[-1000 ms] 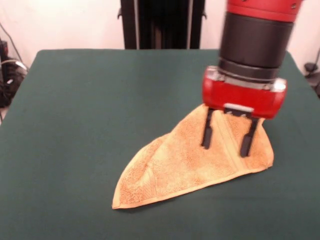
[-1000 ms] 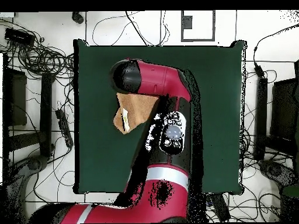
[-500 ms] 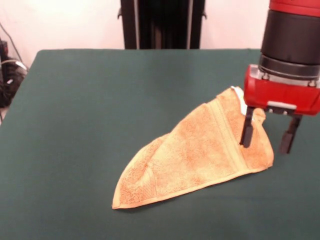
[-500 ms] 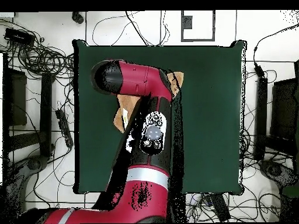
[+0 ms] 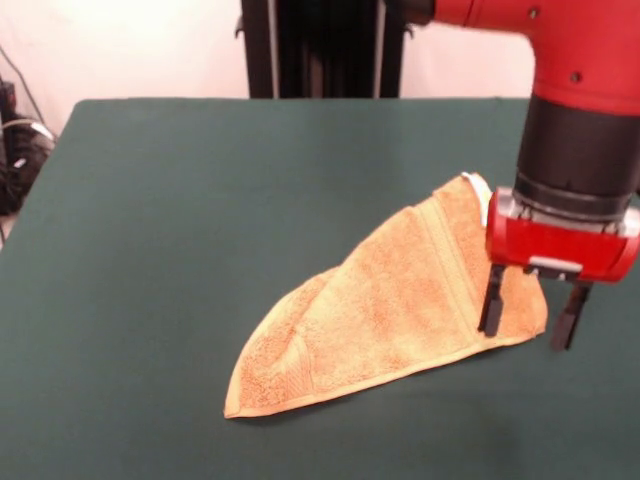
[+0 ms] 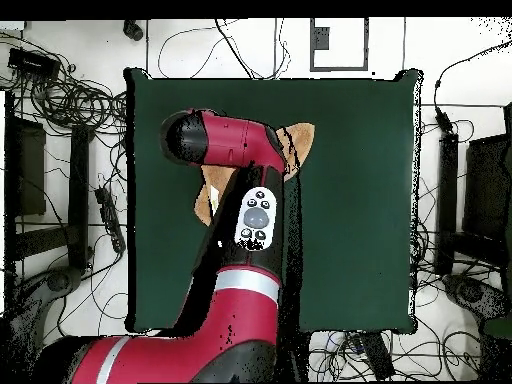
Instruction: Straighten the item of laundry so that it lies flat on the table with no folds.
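One orange-tan terry towel (image 5: 400,320) lies folded into a rough triangle on the green table (image 5: 160,220), right of centre in the front view, pointed tip toward the near left, border band running across its right part and a white label (image 5: 480,190) peeking at the far right corner. At the towel's right end the red end effector (image 5: 530,315) hangs with fingers spread, one finger (image 5: 491,300) over the towel's right corner, the other just past the edge, gripping nothing. Overhead, the arm (image 6: 240,200) covers most of the towel.

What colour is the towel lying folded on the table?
Orange-tan, with a woven band near its edge; the towel shows best in the front view.
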Controlling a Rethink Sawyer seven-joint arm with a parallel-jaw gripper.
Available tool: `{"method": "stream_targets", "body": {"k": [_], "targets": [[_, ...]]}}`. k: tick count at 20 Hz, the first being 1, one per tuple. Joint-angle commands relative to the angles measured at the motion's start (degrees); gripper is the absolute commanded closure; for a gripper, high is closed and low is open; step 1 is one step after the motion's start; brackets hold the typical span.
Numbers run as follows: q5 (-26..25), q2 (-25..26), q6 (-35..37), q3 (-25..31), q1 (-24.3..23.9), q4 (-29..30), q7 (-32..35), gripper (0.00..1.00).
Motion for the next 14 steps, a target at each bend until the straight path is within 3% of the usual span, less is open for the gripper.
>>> {"method": "stream_targets", "body": {"k": [1,14], "targets": [[2.93,4.13,-3.94,3.13,0.59,0.65,15.26,0.00],[4.47,5.28,-5.06,2.13,1.17,0.75,15.10,0.00]]}}
